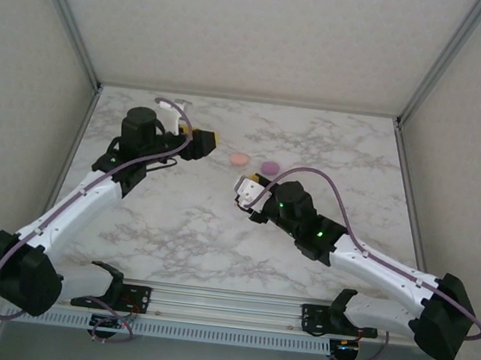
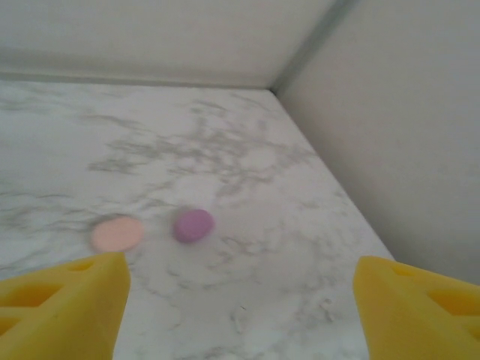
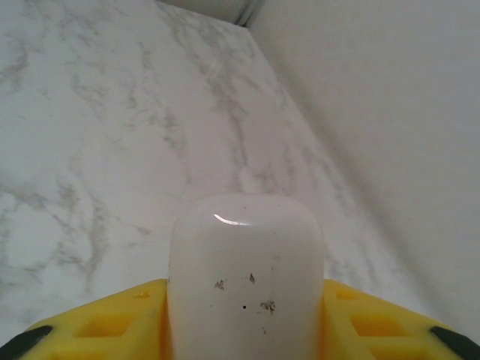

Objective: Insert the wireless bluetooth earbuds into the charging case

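With white case clenched in right claw mid-frame and left claw released, empty, just left of pink piece and purple piece above centre, keep case level and steady, then bring left claw to the case before closing.

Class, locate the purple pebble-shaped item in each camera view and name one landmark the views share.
Top external: purple item mid-table, right of the pink one.
Left wrist: purple item left of centre, again right of the pink one.
Right wrist: white case close up, marble behind.
Shared landmark: the grey-veined marble tabletop.
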